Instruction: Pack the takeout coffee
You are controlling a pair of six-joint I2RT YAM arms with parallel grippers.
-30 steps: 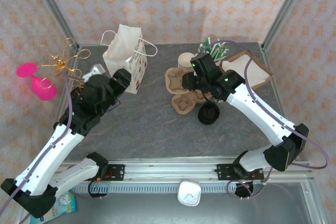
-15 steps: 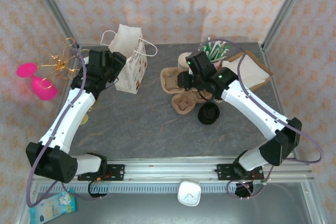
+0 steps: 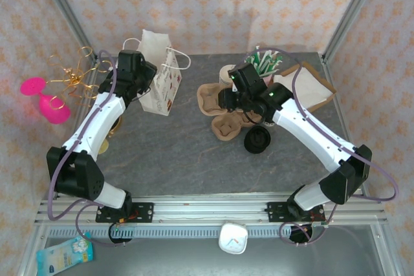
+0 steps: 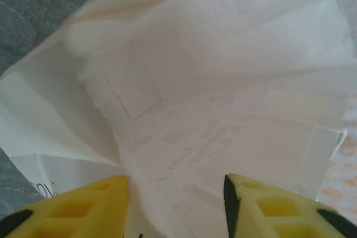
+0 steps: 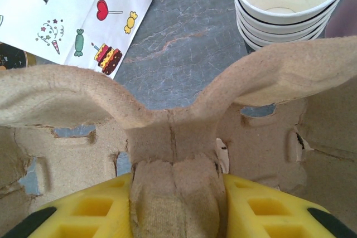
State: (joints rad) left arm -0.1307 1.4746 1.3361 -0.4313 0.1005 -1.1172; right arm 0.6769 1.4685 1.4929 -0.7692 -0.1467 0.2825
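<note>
Right tool (image 5: 177,193) clamps cup carrier (image 5: 167,132) ridge; left tool (image 4: 175,193) astride bag (image 4: 223,82) rim

We're getting nice even light from overhead in the top view. It's bright with no glare, just soft shadows under the arms on the grey table (image 3: 194,153) and a faint one on the back wall (image 3: 242,14). The left wrist view is rough though: the white paper bag (image 4: 212,98) is washed out, low contrast and smeary. The right wrist view is crisp on the cardboard carrier (image 5: 173,132), softening toward the bottom edge.
</note>
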